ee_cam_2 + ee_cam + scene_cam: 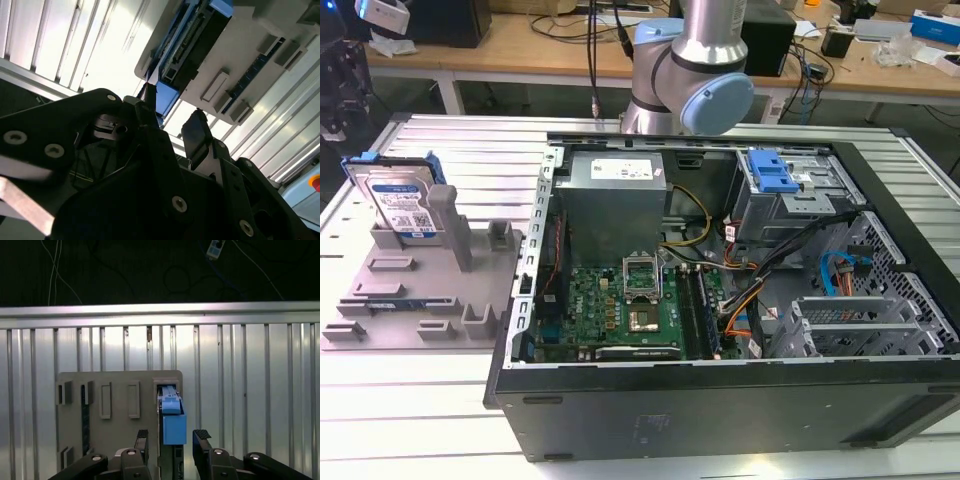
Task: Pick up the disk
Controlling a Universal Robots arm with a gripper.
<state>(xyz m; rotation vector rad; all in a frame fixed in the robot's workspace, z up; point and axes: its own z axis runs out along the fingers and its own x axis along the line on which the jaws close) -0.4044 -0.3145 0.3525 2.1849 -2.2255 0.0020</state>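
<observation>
So the disk (402, 205) is parked on its edge in the grey fixture plate (420, 300). That's near the far corner of the bench (380, 420) on the exterior view's left, label side facing that camera. In the first wrist view you're looking down at its thin top edge and blue rail (172, 415). The jaws are apart there, one on each side of it, not touching.

My take: come straight down with the disk centred and close on the flat faces rather than the blue rails. Then lift straight up so it doesn't snag the tall grey post (450, 225) just beside it.

The bench is ribbed shiny metal, so there's nothing soft if it slips. Moving right, an open computer case (720, 420) takes up the middle and right of the bench. The arm (690, 60) rises behind it, and wooden tables (520, 45) with cables and boxes run along the back.
</observation>
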